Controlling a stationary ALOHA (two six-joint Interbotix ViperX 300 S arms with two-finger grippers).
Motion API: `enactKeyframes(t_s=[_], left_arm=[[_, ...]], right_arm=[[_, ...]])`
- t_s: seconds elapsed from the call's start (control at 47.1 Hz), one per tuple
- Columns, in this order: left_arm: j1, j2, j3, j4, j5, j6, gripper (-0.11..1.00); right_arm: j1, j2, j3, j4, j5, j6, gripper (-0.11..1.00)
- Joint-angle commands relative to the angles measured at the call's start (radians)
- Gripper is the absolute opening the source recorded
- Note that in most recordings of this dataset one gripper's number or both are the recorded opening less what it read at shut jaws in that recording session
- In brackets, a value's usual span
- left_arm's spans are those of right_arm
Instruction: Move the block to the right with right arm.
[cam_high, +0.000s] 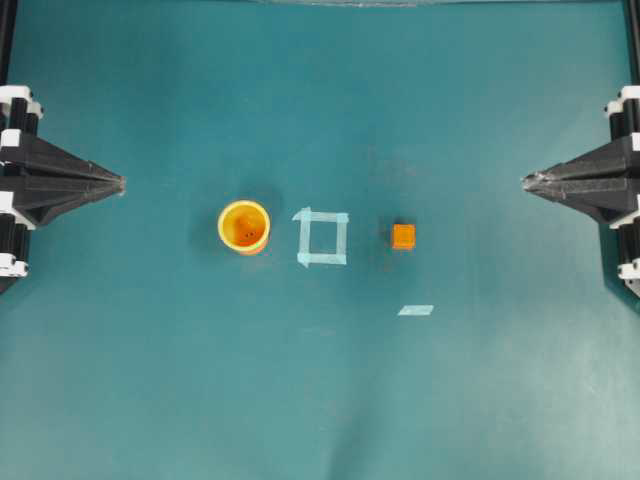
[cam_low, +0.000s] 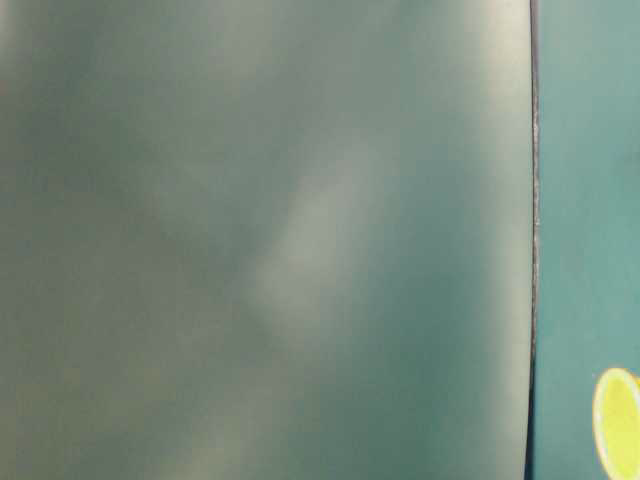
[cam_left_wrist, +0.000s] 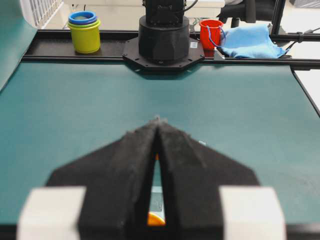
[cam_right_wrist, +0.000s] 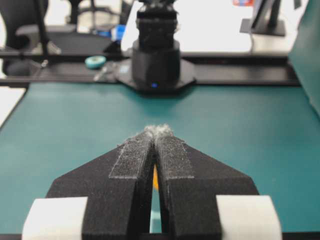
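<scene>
We see a teal worktop (cam_high: 320, 400) under even, soft light, edged by a black frame (cam_left_wrist: 75, 47). Beyond its far edge on one side stand stacked yellow-green and blue cups (cam_left_wrist: 84, 31), a red cup (cam_left_wrist: 211, 33) and a blue cloth (cam_left_wrist: 250, 41). Opposite, a dark office chair (cam_right_wrist: 22, 30) and a roll of teal tape (cam_right_wrist: 95, 61) show against a bright floor.

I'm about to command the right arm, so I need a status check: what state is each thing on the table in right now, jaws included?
block: flat on the table, ungrasped, right of the tape square.
cup: upright, mouth up, left of the tape square.
tape square: stuck flat, nothing inside it.
tape strip: flat, apart from the block.
left gripper: jaws shut, holding nothing, at the left edge.
right gripper: jaws shut, holding nothing, at the right edge.
</scene>
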Motion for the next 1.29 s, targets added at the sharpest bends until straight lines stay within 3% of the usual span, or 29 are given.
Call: enactKeyframes(t_s=[0.0, 0.446, 0.913, 0.955, 1.146, 1.273], left_arm=[[0.002, 0.012, -0.031, 0.015, 0.005, 0.012, 0.00], [0.002, 0.012, -0.038, 0.015, 0.006, 0.012, 0.00], [0.002, 0.011, -0.044, 0.015, 0.005, 0.011, 0.00], [0.002, 0.012, -0.044, 0.015, 0.006, 0.011, 0.00], [0.002, 0.012, -0.044, 0.015, 0.005, 0.011, 0.00], [0.002, 0.012, -0.044, 0.015, 0.005, 0.011, 0.00]], right_arm=[[0.002, 0.009, -0.017, 0.003, -0.005, 0.002, 0.00], [-0.006, 0.028, -0.072, 0.003, 0.158, 0.002, 0.00], [-0.046, 0.137, -0.129, 0.011, 0.169, 0.000, 0.02], [-0.052, 0.149, -0.133, 0.011, 0.169, 0.000, 0.06], [-0.098, 0.213, -0.164, 0.014, 0.170, 0.002, 0.45], [-0.114, 0.279, -0.183, 0.014, 0.169, 0.000, 0.57]])
